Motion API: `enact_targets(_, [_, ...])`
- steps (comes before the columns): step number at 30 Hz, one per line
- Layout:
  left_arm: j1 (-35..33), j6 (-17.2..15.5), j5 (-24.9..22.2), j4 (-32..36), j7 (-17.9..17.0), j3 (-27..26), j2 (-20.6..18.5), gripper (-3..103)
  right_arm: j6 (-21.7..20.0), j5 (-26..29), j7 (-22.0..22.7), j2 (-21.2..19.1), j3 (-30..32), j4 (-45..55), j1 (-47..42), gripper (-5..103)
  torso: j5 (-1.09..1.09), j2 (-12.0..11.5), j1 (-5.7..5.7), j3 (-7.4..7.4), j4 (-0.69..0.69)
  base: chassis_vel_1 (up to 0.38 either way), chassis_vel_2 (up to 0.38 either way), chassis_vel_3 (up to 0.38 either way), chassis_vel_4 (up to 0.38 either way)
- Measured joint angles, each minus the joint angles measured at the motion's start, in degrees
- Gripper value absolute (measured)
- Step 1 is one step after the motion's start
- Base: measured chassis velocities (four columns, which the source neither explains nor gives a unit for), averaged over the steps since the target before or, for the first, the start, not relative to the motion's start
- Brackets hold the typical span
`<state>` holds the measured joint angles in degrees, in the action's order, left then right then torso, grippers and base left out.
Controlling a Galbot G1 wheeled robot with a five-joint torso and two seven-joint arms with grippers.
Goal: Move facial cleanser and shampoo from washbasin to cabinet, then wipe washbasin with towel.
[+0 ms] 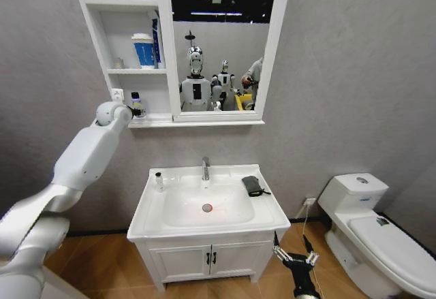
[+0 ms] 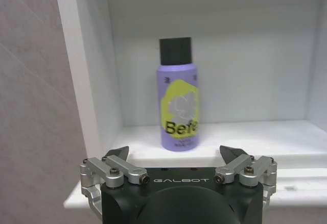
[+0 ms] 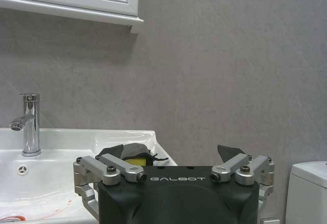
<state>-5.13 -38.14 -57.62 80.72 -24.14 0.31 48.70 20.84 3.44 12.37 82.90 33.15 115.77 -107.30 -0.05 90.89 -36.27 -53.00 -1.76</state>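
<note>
A purple bottle [image 2: 178,101] with a black cap and a yellow-green label stands upright in the lowest compartment of the white cabinet [image 1: 122,74]; whether it is the shampoo or the facial cleanser I cannot tell. My left gripper [image 2: 174,152] is open just in front of it, not touching, and it is raised at the shelf [image 1: 138,112]. A small pale bottle [image 1: 159,181] stands on the washbasin [image 1: 146,221] rim, left of the tap [image 1: 205,168]. The dark towel [image 1: 252,185] lies on the right rim. My right gripper [image 1: 294,253] hangs open, low in front of the vanity.
A blue and white tub [image 1: 143,50] and a blue box sit on the cabinet's middle shelf. The mirror [image 1: 221,40] reflects the room. A white toilet [image 1: 375,238] stands to the right. The vanity doors [image 1: 204,259] are shut. The right wrist view looks over the towel [image 3: 135,148] and tap [image 3: 30,124].
</note>
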Motion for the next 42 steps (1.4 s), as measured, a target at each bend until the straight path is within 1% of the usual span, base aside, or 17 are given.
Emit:
enact_targets(1, [0.0, 0.0, 0.0, 0.0, 0.0, 0.0, 0.0, 98, 0.0, 0.0, 0.0, 0.0, 0.0, 0.0, 0.0, 100, 0.00, 0.0, 0.00, 0.00, 0.00, 0.000, 0.000, 0.000, 0.000])
enact_targets(4, [-12.5, 9.9, 2.3, 8.4, 7.8, -4.8, -5.2, 100, 0.0, -0.2, 0.0, 0.1, 0.0, 0.0, -0.2, 100, -0.01, 0.0, 0.01, 0.00, 0.03, 0.000, 0.000, 0.000, 0.000])
enact_targets(5, [-12.5, 9.9, 2.3, 8.4, 7.8, -4.8, -5.2, 100, 0.0, -0.2, 0.0, 0.1, 0.0, 0.0, -0.2, 100, -0.01, 0.0, 0.01, 0.00, 0.03, 0.000, 0.000, 0.000, 0.000])
enact_targets(6, [-18.3, 14.9, 4.5, 10.9, 11.2, -6.6, -6.7, 100, -0.1, -0.4, 0.0, 0.2, -0.1, 0.0, -0.3, 100, -0.03, 0.0, 0.01, 0.00, 0.03, 0.000, 0.000, 0.000, 0.000])
enact_targets(7, [-21.9, 17.6, 5.7, 12.2, 12.8, -7.6, -7.4, 100, -0.1, -0.5, 0.0, 0.3, -0.3, 0.0, -0.3, 100, -0.01, 0.0, 0.01, 0.00, 0.04, 0.000, 0.000, 0.000, 0.000])
enact_targets(8, [-21.9, 17.6, 5.7, 12.2, 12.8, -7.6, -7.4, 100, -0.1, -0.5, 0.0, 0.3, -0.3, 0.0, -0.3, 100, -0.01, 0.0, 0.01, 0.00, 0.04, 0.000, 0.000, 0.000, 0.000])
enact_targets(9, [-25.6, 20.2, 6.5, 13.5, 13.9, -8.6, -7.7, 100, -0.1, -0.7, 0.0, 0.3, -0.4, -0.1, -0.4, 100, 0.00, 0.0, 0.01, 0.00, 0.03, 0.000, 0.000, 0.000, 0.000])
enact_targets(11, [-29.4, 22.6, 7.3, 14.7, 14.1, -9.9, -7.5, 100, -0.1, -1.0, 0.0, 0.5, -0.6, -0.2, -0.4, 100, 0.01, 0.0, 0.01, 0.01, 0.02, 0.000, 0.000, 0.000, 0.000])
enact_targets(15, [-33.6, 24.4, 9.2, 15.4, 14.2, -10.6, -6.3, 100, -0.1, -1.2, 0.0, 0.9, -0.8, -0.1, -0.5, 100, 0.03, 0.0, 0.01, 0.00, 0.01, 0.000, 0.000, 0.000, 0.000])
enact_targets(18, [-39.2, 26.1, 15.2, 13.5, 16.1, -9.8, -3.9, 99, 0.2, -1.2, 0.0, 1.3, -0.4, 0.2, -1.1, 100, 0.02, 0.0, 0.00, 0.00, 0.02, 0.000, 0.000, 0.000, 0.000])
enact_targets(23, [-42.1, 27.7, 19.1, 10.2, 17.8, -8.6, -0.9, 99, 1.0, -1.0, 0.4, 1.3, 0.2, 0.1, -1.7, 100, 0.01, 0.0, 0.00, 0.00, 0.01, 0.000, 0.000, 0.000, 0.000])
enact_targets(24, [-42.5, 28.4, 20.8, 8.2, 18.2, -7.9, 0.9, 99, 1.4, -0.8, 0.6, 1.2, 0.3, -0.2, -2.0, 100, 0.02, 0.0, 0.00, 0.00, 0.02, 0.000, 0.000, 0.000, 0.000])
enact_targets(29, [-41.6, 28.9, 23.1, 4.5, 18.5, -6.6, 4.4, 99, 1.6, -0.8, 0.7, 1.2, 0.3, -0.3, -2.2, 100, 0.02, 0.0, 0.00, 0.00, 0.01, 0.000, 0.000, 0.000, 0.000])
enact_targets(31, [-39.8, 29.0, 24.1, 0.4, 18.6, -6.2, 7.4, 98, 1.6, -0.8, 0.8, 1.3, 0.2, -0.1, -2.2, 100, 0.03, 0.0, 0.00, 0.00, 0.00, 0.000, 0.000, 0.000, 0.000])
enact_targets(33, [-39.2, 29.0, 24.1, -1.1, 18.5, -6.3, 8.4, 96, 1.6, -0.8, 0.8, 1.3, 0.3, 0.0, -2.2, 100, 0.02, 0.0, 0.00, 0.00, 0.00, 0.000, 0.000, 0.000, 0.000])
enact_targets(34, [-38.5, 29.1, 24.3, -3.2, 18.5, -6.4, 9.6, 98, 1.5, -0.8, 0.8, 1.2, 0.4, 0.2, -2.2, 100, 0.02, 0.0, -0.01, -0.01, 0.00, 0.000, 0.000, 0.000, 0.000])
enact_targets(42, [-36.9, 29.7, 25.8, -9.1, 19.4, -6.6, 12.3, 99, 1.5, -0.5, 1.0, 0.8, 1.0, 0.1, -2.5, 100, 0.01, 0.0, -0.01, -0.01, 0.01, 0.000, 0.000, 0.000, 0.000])
